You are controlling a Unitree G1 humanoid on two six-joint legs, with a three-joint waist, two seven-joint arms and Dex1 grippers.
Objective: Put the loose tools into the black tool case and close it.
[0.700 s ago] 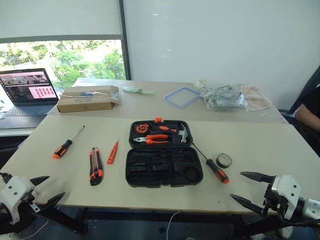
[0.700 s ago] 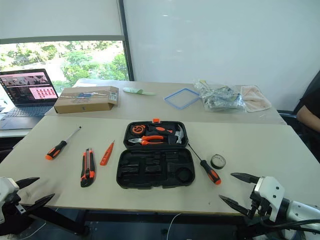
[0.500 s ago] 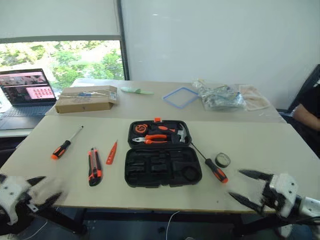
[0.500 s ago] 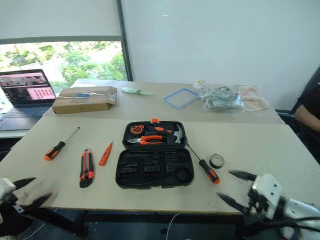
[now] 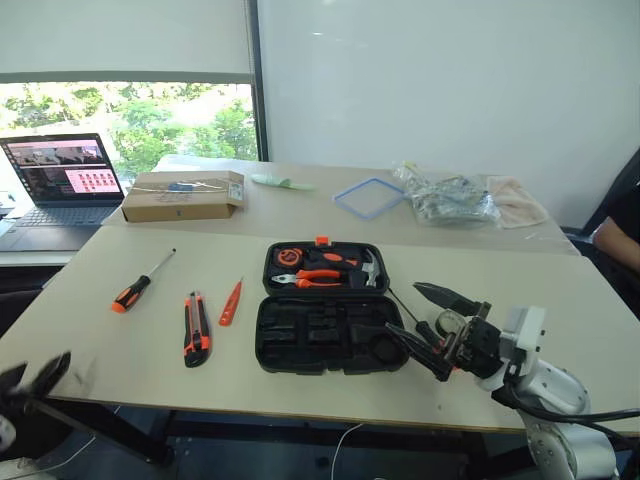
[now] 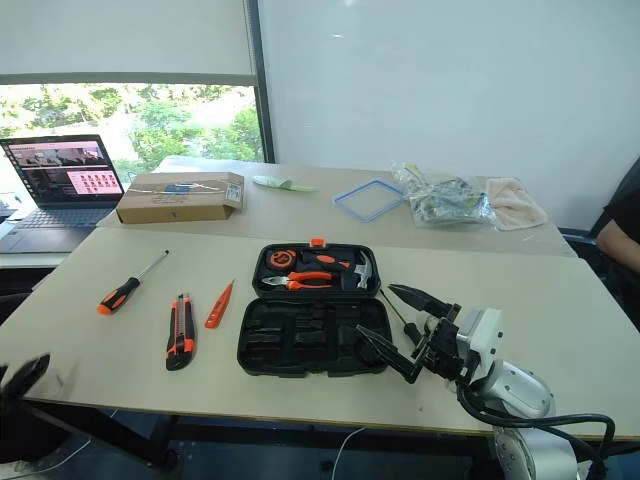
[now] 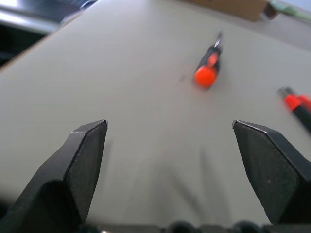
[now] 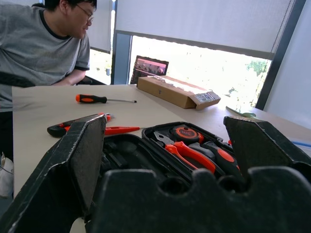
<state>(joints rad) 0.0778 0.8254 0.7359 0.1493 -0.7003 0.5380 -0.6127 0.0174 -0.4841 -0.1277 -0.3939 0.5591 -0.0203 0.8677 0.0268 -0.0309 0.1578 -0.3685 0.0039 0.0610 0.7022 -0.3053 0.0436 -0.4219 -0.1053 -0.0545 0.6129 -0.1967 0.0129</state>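
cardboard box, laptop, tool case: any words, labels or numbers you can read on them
No text can be read.
Cardboard box: a white label at its right end, print too small to read.
Laptop: screen shows pink and white panels, any writing too small to read.
Tool case: no lettering seen on the case or the tools in it.

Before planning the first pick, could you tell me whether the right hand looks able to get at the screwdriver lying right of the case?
Probably yes: the open right hand hovers beside that screwdriver, nothing between.
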